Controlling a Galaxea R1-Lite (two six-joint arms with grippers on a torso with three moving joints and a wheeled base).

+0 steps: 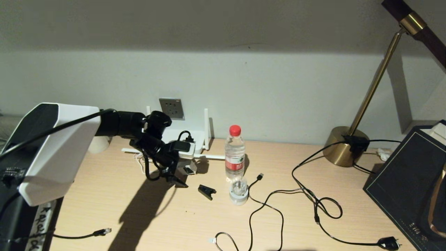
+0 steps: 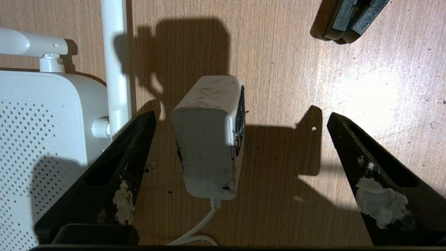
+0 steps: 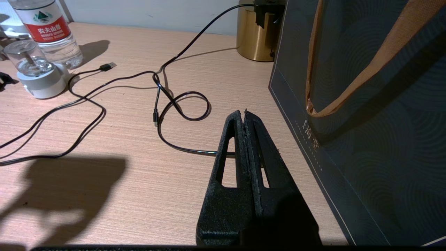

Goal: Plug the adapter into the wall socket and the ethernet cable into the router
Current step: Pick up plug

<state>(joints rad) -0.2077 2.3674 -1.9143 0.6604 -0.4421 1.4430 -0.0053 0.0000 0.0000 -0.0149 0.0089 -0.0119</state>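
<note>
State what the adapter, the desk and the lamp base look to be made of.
Adapter: probably hard plastic, matte white, scuffed and smudged. Desk: wood or wood-look laminate, with fine straight grain lines. Lamp base: apparently brass-toned metal, with a soft brushed sheen.

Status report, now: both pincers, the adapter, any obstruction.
Left pincer open, straddling the adapter on the desk, not gripping. Right pincer shut, idle by the dark bag. Router close beside one finger.

Head high over desk (image 1: 216,216), wrists close, low
</note>
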